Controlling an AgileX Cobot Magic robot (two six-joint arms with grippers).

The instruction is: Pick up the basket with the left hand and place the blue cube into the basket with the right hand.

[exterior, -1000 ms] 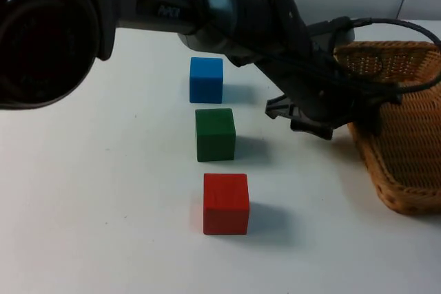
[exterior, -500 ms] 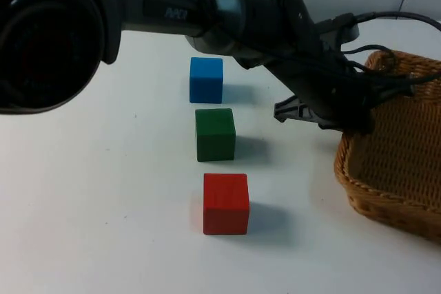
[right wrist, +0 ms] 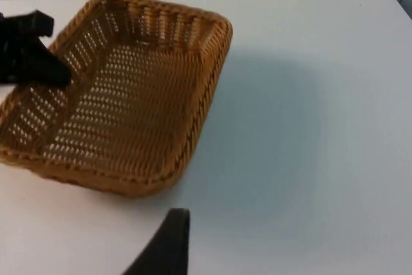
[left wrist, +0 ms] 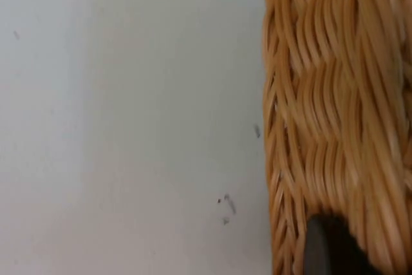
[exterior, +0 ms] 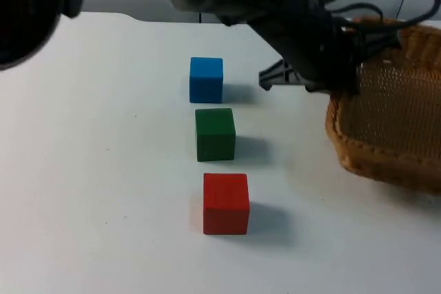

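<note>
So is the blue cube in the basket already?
No, the blue cube sits on the table behind the green cube, apart from the basket that the left claw holds.

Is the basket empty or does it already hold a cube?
Empty: the basket shows bare weave; the blue cube sits on the table.

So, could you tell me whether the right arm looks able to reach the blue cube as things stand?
Probably yes: the blue cube stands uncovered, but the left gripper, holding the basket tilted, lies on the way in from the right.
</note>
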